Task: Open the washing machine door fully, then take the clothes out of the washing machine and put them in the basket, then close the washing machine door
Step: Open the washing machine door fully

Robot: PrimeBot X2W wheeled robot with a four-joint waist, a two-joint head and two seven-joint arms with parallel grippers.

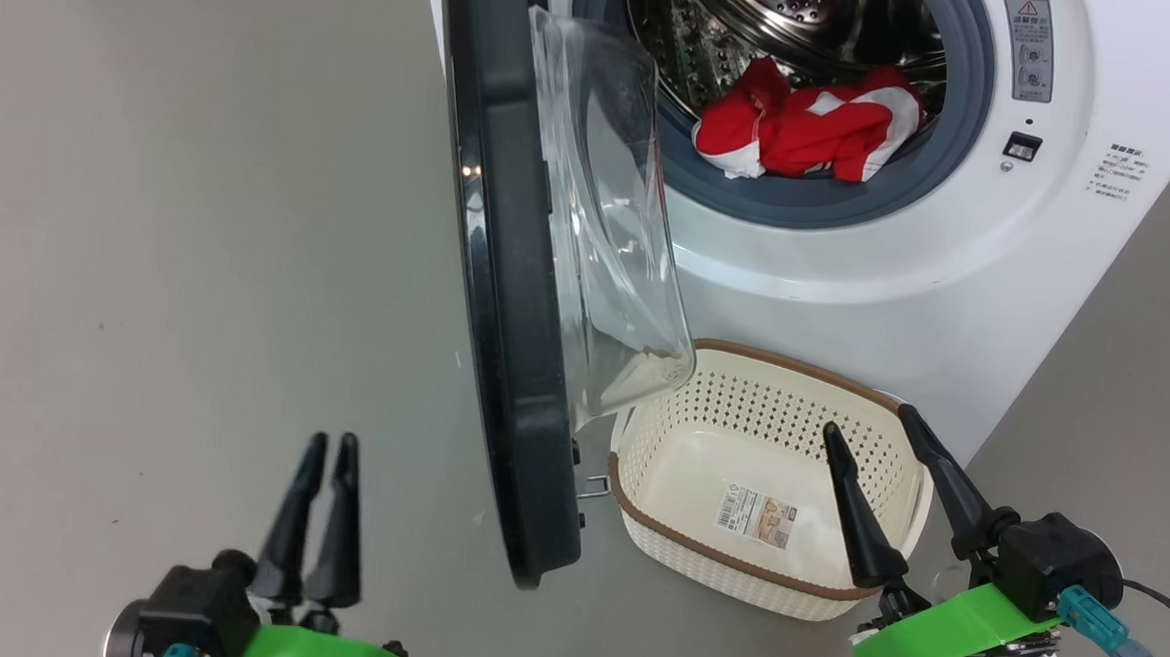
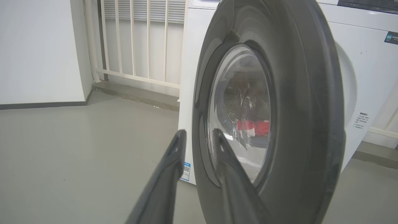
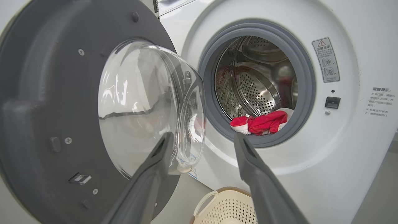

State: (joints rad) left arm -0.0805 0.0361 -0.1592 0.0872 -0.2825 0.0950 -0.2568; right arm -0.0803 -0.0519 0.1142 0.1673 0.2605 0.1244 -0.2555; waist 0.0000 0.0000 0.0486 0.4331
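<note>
Grey floor [image 1: 201,198], smooth and bare, under both arms.

- Left gripper [image 1: 332,442] — fingers narrowly apart, nothing between them, beside the outer face of the washing machine door [image 1: 503,364], not touching it.
- Right gripper [image 1: 868,421] — fingers wide apart, empty, above the basket [image 1: 733,567].
- Basket: on the floor, against the washing machine [image 1: 948,287], partly under the door's glass bowl.
- Door: swung out about square to the machine front, standing between the two grippers.
- Clothes [image 1: 806,130]: red and white, bunched at the drum's lip.
- Room: white wall [image 2: 37,49], white barred railing [image 2: 140,40] behind.
</note>
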